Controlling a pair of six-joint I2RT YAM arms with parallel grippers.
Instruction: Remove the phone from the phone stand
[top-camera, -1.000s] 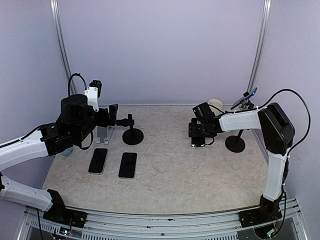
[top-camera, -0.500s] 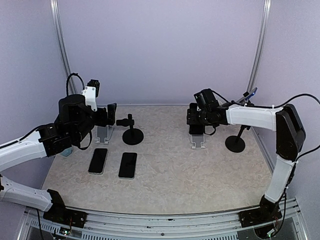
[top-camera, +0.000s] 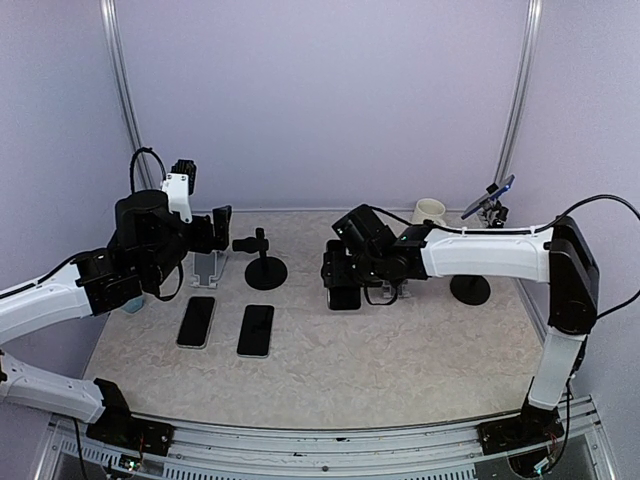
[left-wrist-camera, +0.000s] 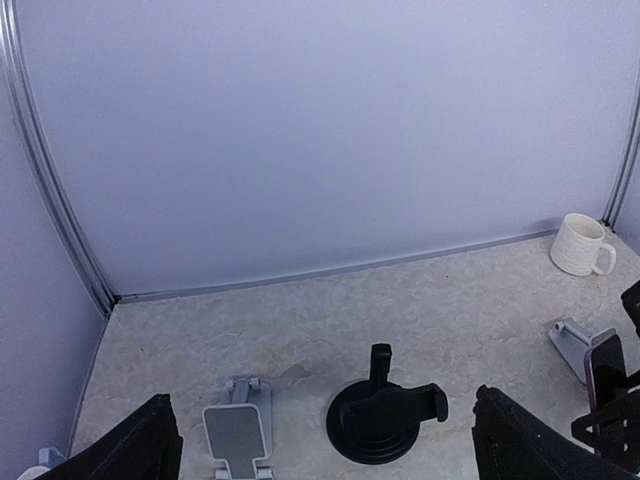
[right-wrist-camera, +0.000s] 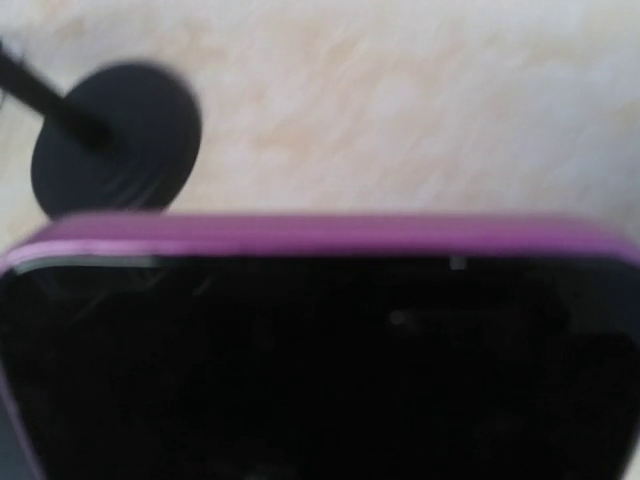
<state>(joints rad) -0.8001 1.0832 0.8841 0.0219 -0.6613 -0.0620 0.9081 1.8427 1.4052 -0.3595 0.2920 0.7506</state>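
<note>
My right gripper (top-camera: 346, 282) is shut on a black phone with a purple edge (top-camera: 344, 296) and holds it just above the table, left of the small white phone stand (top-camera: 403, 290) that now stands empty. In the right wrist view the phone (right-wrist-camera: 320, 350) fills the lower frame and hides the fingers. The left wrist view shows that stand (left-wrist-camera: 568, 343) and the phone (left-wrist-camera: 606, 366) at the far right. My left gripper (top-camera: 222, 232) is open and empty, raised above the left stands; its fingertips (left-wrist-camera: 150, 445) frame them.
An empty white stand (top-camera: 208, 268) and a black clamp stand (top-camera: 265, 268) are at the left, with two phones (top-camera: 197, 321) (top-camera: 256, 330) flat in front. A white mug (top-camera: 430, 211) sits at the back. A tall black stand (top-camera: 470, 289) holds a blue phone (top-camera: 488, 197) at the right.
My right gripper has lifted the phone off the white stand and carried it left, towards the table's middle. The left arm has barely moved.
</note>
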